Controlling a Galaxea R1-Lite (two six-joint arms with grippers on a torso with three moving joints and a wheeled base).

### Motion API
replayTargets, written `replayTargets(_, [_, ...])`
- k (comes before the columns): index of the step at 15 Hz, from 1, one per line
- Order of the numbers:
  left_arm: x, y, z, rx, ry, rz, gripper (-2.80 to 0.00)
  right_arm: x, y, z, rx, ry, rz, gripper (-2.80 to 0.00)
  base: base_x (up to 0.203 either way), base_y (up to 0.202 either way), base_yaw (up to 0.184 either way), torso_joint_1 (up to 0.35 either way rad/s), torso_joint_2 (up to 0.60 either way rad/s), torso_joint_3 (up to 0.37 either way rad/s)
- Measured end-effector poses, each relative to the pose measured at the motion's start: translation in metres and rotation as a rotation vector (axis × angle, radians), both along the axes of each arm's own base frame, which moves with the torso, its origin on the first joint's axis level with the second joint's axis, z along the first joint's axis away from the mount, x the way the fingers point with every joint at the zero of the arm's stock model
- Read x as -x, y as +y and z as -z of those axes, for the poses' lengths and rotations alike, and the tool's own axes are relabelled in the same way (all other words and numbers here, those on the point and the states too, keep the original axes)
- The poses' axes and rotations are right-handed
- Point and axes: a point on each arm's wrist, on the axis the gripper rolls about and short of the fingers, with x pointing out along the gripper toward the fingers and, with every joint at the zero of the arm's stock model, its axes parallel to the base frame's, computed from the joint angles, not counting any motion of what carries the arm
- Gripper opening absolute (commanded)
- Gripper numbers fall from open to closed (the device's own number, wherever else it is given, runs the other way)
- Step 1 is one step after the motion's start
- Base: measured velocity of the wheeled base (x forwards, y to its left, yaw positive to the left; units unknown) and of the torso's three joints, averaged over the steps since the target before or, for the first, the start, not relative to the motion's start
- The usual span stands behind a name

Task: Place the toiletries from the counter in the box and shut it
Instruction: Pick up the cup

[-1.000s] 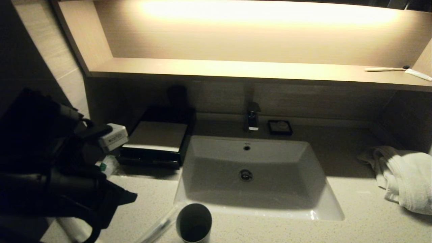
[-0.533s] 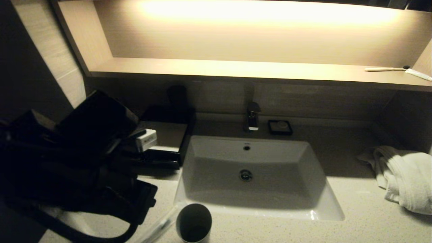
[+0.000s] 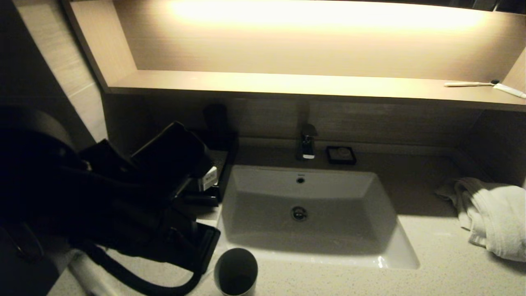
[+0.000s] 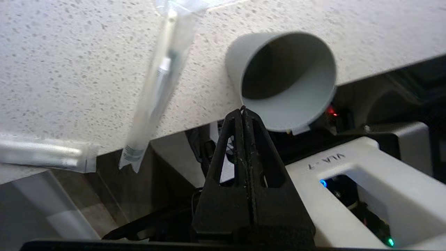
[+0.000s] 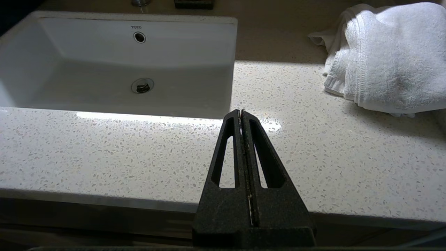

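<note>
My left arm (image 3: 123,197) reaches across the left of the counter (image 3: 431,263) and hides most of the black box (image 3: 203,200); only its front right corner shows. The left gripper (image 4: 243,109) is shut with nothing in it, hanging just off the counter's front edge by the dark cup (image 4: 282,80). A long clear-wrapped toothbrush (image 4: 156,83) lies on the counter beside the cup, one end past the edge. A second clear-wrapped item (image 4: 41,155) lies at the edge farther along. My right gripper (image 5: 241,111) is shut and empty, well above the counter's front edge, right of the sink (image 5: 118,62).
The dark cup (image 3: 235,271) stands at the front edge before the white sink (image 3: 304,246). A tap (image 3: 307,144) and a black soap dish (image 3: 340,155) are behind the basin. A white towel (image 3: 493,213) lies at the right. A bare toothbrush (image 3: 468,84) rests on the lit shelf.
My left arm has swung to the right, from left of the box to across it, and now covers nearly all of the box. Its gripper stayed shut. Nothing else moved.
</note>
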Motion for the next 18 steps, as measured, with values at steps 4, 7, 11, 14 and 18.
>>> replayTargets(4, [-0.01,-0.012,0.011,-0.054,-0.008,-0.014,-2.8,0.0,0.0,0.0,0.0,0.0,0.0,-2.8,0.0,0.0,0.0,0.0,0.0,0.0])
replayTargets(7, [-0.016,-0.019,0.014,-0.06,-0.002,-0.026,0.0,0.0,0.0,0.0,0.0,0.0,0.0,-2.8,0.0,0.0,0.0,0.0,0.0,0.0])
replayTargets(11, [-0.019,-0.023,0.015,-0.068,-0.009,-0.029,0.0,0.0,0.0,0.0,0.0,0.0,0.0,-2.8,0.0,0.0,0.0,0.0,0.0,0.0])
replayTargets(14, [-0.019,-0.023,0.017,-0.074,-0.005,-0.029,0.0,0.0,0.0,0.0,0.0,0.0,0.0,-2.8,0.0,0.0,0.0,0.0,0.0,0.0])
replayTargets(18, [-0.021,-0.023,0.022,-0.119,-0.023,-0.051,0.0,0.0,0.0,0.0,0.0,0.0,0.0,-2.8,0.0,0.0,0.0,0.0,0.0,0.0])
